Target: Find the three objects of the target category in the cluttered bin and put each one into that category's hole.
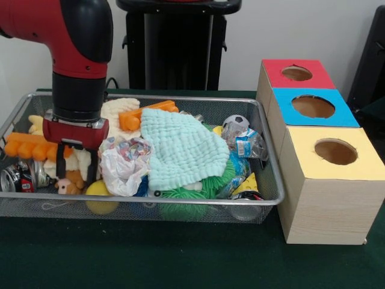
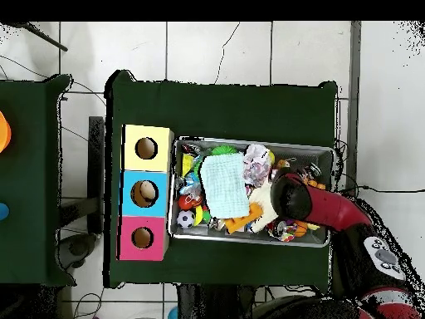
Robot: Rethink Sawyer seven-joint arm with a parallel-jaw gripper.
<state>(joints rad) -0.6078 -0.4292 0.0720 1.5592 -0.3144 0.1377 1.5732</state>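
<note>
The tool (image 1: 77, 162) is lowered into the left end of the wire bin (image 1: 274, 174) in the front view, its two dark fingers (image 1: 61, 161) spread apart and set down on either side of a cream-and-brown plush toy (image 1: 73, 177) — nothing is seen clamped between them, so the tool is judged released, poised rather than gripping. The arm (image 1: 78, 60) is held upright over this corner, presumably so the fingers can be dropped straight into the gaps in the clutter.

Which category is being sought cannot be told from the pictures; every candidate is in the bin, none at a hole. A crushed drink can (image 1: 24, 176) lies just beside the tool against the left wall, an orange plastic piece (image 1: 30, 147) behind it, a yellow ball (image 1: 101, 195) at the front wire. The middle of the heap is blanketed by a mint knitted cloth (image 1: 183, 147), under which a green spiky toy (image 1: 198, 189) shows only in part — a crumpled plastic wrapper (image 1: 123, 165) rests against its left edge. A small football (image 1: 236, 123) sits toward the right end.

The three boxes are lined up touching the bin's right side, so carries stay short: red box (image 1: 298, 73), blue box (image 1: 313, 106), yellow box (image 1: 334, 150), each with a round hole on top. The whole set stands on the green bench (image 1: 150, 259).
</note>
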